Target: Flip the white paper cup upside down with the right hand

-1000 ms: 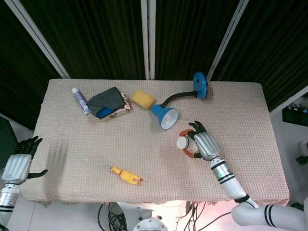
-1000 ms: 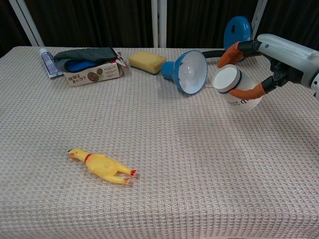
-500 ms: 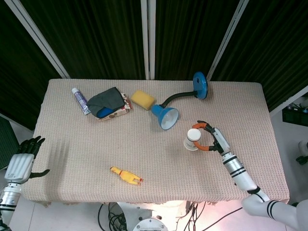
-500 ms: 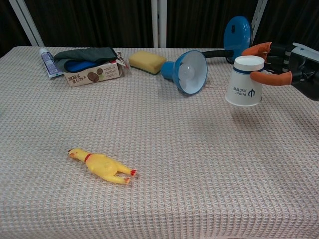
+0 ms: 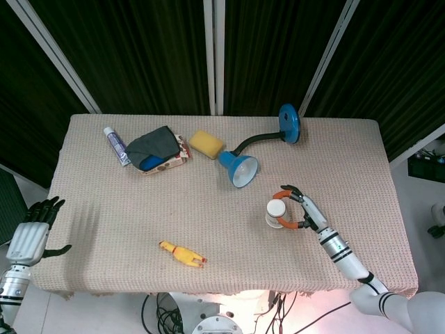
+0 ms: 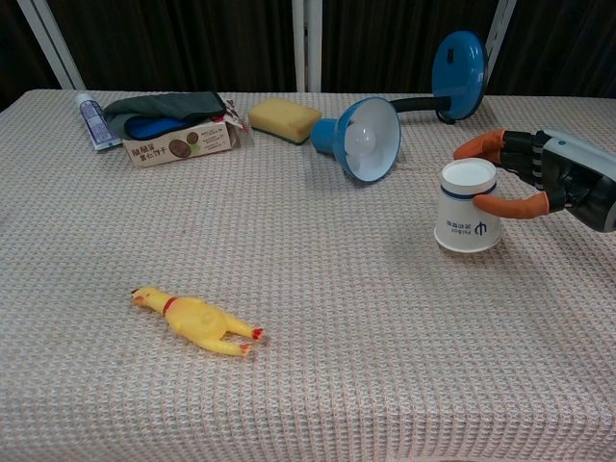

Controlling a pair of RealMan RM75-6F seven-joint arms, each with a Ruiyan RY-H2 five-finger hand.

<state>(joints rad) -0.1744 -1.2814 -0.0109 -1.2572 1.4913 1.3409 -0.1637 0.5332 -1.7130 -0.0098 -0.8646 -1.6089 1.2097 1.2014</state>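
Head view: the left hand (image 5: 29,233) hangs off the table's (image 5: 104,209) left edge, fingers apart, holding nothing; the chest view does not reach it.
Chest view: the white paper cup (image 6: 467,205) stands mouth-down on the cloth, near the blue lamp (image 6: 364,137).
Right hand (image 6: 539,183): orange fingertips (image 6: 504,205) curve around the cup's upper part, seemingly touching.
Rubber chicken (image 6: 195,321): well apart, front left.

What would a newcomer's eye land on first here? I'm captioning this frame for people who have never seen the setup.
Probably the white paper cup, standing upside down on the table's woven cloth right of centre, with the right hand holding it near its top. Next, the blue desk lamp lying toppled behind it, shade facing the camera. Then the yellow rubber chicken lying alone near the front left.
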